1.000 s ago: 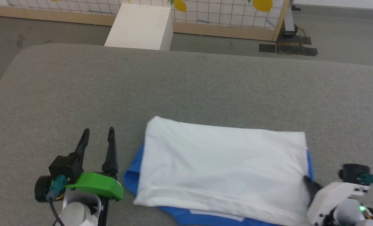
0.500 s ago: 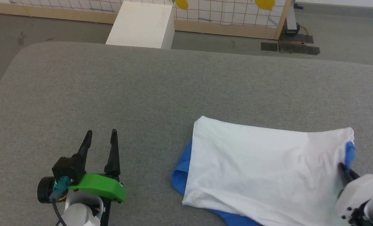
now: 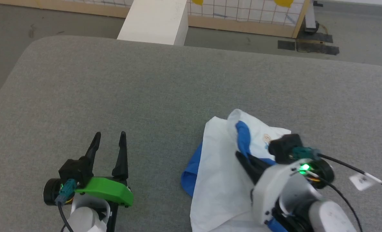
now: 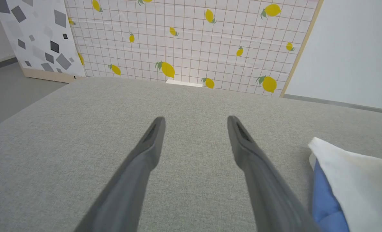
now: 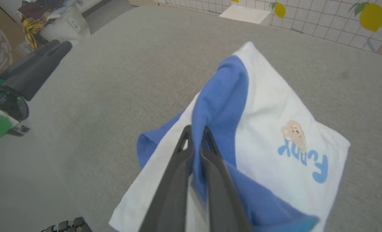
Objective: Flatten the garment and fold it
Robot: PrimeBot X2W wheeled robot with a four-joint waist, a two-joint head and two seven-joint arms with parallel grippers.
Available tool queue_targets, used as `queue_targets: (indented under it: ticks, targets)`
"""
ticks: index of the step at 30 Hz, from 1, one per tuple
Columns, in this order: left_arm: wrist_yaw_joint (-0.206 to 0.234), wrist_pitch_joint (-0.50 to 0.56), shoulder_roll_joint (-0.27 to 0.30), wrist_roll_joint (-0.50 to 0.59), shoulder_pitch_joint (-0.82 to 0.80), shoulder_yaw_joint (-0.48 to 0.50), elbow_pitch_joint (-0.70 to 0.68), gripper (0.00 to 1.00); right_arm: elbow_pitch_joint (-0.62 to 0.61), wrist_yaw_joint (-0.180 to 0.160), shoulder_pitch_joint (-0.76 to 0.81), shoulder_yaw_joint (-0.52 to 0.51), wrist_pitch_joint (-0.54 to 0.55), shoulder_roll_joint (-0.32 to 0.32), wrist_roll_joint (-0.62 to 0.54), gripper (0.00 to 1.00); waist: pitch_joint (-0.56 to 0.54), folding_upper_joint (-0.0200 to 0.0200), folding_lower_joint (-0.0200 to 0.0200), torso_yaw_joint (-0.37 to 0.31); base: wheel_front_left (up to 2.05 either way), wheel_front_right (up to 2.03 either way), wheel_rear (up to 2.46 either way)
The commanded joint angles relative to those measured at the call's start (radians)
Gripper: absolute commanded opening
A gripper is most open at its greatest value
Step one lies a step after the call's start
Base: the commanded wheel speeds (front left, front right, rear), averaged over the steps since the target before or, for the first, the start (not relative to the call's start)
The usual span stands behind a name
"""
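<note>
The garment (image 3: 216,174), a white T-shirt with blue trim, lies on the grey table (image 3: 145,90) at the front right, partly doubled over. My right gripper (image 3: 239,156) is shut on a blue edge of it and holds that edge raised above the white body. The right wrist view shows the fingers of my right gripper (image 5: 195,130) pinching the blue band, with a small bear print and blue letters on the garment (image 5: 274,106) beside it. My left gripper (image 3: 110,137) stands open with nothing in it, left of the shirt. Between the open fingers of my left gripper (image 4: 195,120) lies bare cloth, and the garment (image 4: 355,180) is at the right.
A white box (image 3: 155,21) stands on the floor beyond the table's far edge, in front of a lemon-patterned panel (image 3: 242,8). A bin of clothes (image 5: 49,16) sits off the table's left side. Bare table stretches to the left and far side.
The right gripper first dragged the garment to the right, then lifted its right edge and carried it back leftward over the body, so the printed side shows. The left gripper has stayed put.
</note>
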Motion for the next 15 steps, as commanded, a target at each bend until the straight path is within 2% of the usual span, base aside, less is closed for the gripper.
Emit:
queue_targets:
  ticks: [1,9,10,12,15]
  targets:
    - [-0.005,-0.005,-0.007,0.008,-0.019,-0.002,-0.001,1.0,0.036,-0.001,-0.04,0.024,-0.016,0.0,0.009,0.0,0.021,0.0,0.0,0.018,0.0,0.0,0.0]
    - [-0.012,-0.005,-0.018,0.01,-0.045,0.001,0.004,1.0,0.298,-0.001,-0.197,0.139,-0.05,0.0,0.058,0.0,0.068,0.0,0.0,0.053,0.0,0.0,0.0]
    - [-0.013,-0.005,-0.019,0.011,-0.046,0.003,0.005,1.0,0.317,-0.001,-0.207,0.142,-0.056,0.0,0.069,0.21,0.069,0.0,0.0,0.054,0.0,0.0,0.0]
    - [-0.014,-0.005,-0.021,0.012,-0.047,0.007,0.007,1.0,0.353,-0.001,-0.223,0.151,-0.062,0.0,0.083,1.0,0.07,0.0,0.0,0.056,0.0,0.0,0.0]
    - [-0.015,-0.005,-0.022,0.015,-0.044,0.016,0.009,1.0,0.365,-0.001,-0.233,0.153,-0.098,0.0,0.129,1.0,0.065,0.0,0.0,0.052,0.0,0.0,0.0]
